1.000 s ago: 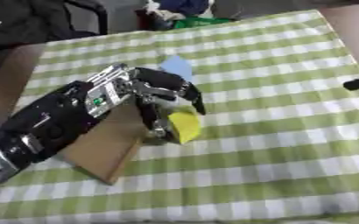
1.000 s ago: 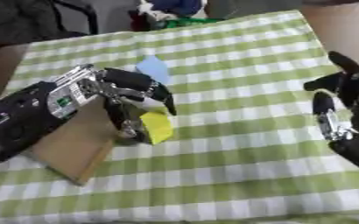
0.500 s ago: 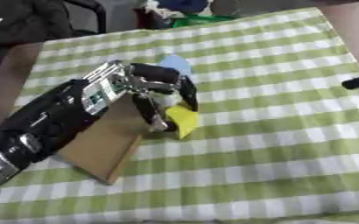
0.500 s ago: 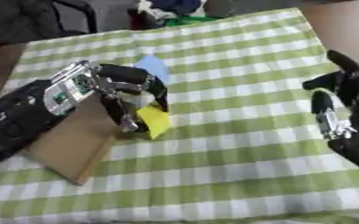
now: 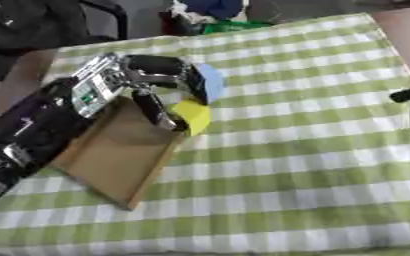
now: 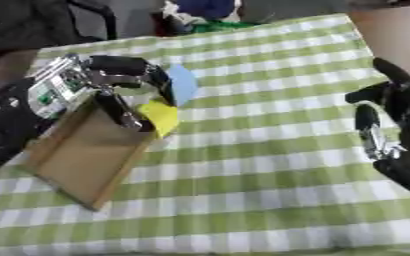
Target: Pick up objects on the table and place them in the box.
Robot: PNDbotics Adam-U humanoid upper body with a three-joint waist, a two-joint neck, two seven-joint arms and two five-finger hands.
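Note:
My left hand [image 5: 149, 70] reaches in from the left, its fingers curled and pinching a yellow block [image 5: 194, 116]. The block hangs at the right rim of a shallow cardboard box [image 5: 112, 150], which lies askew on the left of the table. A light blue block [image 5: 211, 82] lies on the cloth just behind the hand, partly hidden by the fingers. My right hand [image 6: 399, 125] rests open at the right edge, fingers up and holding nothing.
A green and white checked cloth [image 5: 305, 150] covers the table. Bare brown table [image 6: 388, 35] shows at the far right. Dark clothing, a chair [image 5: 33, 25] and a blue and green bundle [image 5: 213, 12] lie beyond the far edge.
My left hand has moved up and back with the yellow block, from out over the cloth to the box's right rim. The right hand has not moved.

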